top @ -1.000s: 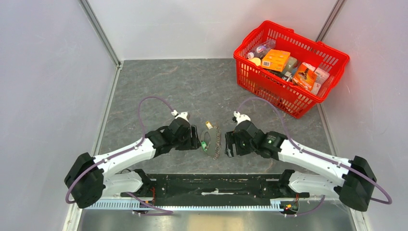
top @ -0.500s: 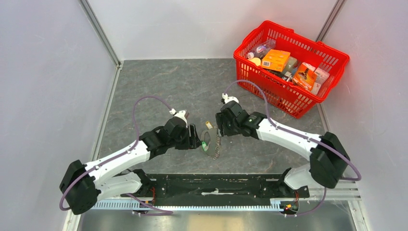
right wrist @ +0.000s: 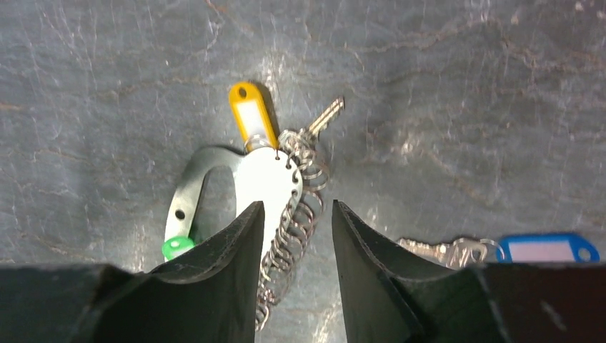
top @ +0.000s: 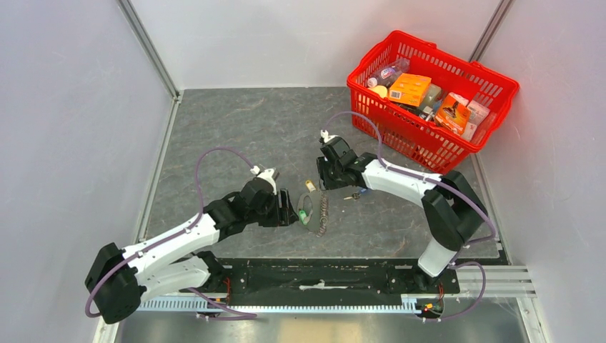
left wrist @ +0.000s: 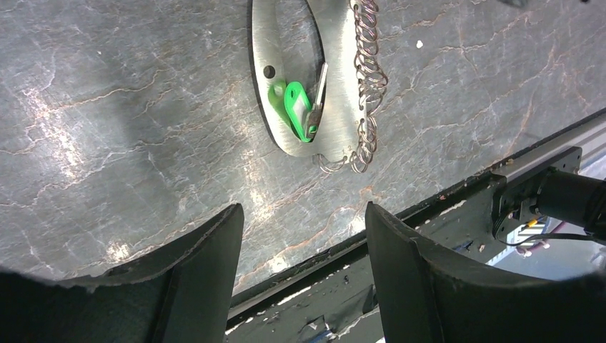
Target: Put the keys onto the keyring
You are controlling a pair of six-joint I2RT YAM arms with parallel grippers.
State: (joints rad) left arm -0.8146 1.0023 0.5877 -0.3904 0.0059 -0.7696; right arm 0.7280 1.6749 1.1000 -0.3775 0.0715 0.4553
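Note:
The keyring (top: 314, 212) lies flat between the arms: a grey metal loop plate (right wrist: 268, 182) edged with a row of wire rings (left wrist: 368, 78). It carries a green tag (left wrist: 296, 107) and a yellow tag (right wrist: 251, 121) with a small silver key (right wrist: 325, 118). A blue-headed key (right wrist: 547, 249) lies loose on the table just right of it, also in the top view (top: 355, 194). My right gripper (right wrist: 296, 207) hovers over the far end of the ring row, jaws half apart, gripping nothing. My left gripper (left wrist: 304, 207) stands open, short of the keyring's near end.
A red basket (top: 493, 82) full of packets and bottles stands at the back right. The black mounting rail (top: 321, 275) runs along the near table edge, close under the left gripper. Grey walls close in both sides.
My right arm swung from the keyring's right side to its far end, its jaws narrowing. The blue key now shows on the table. The left arm barely shifted.

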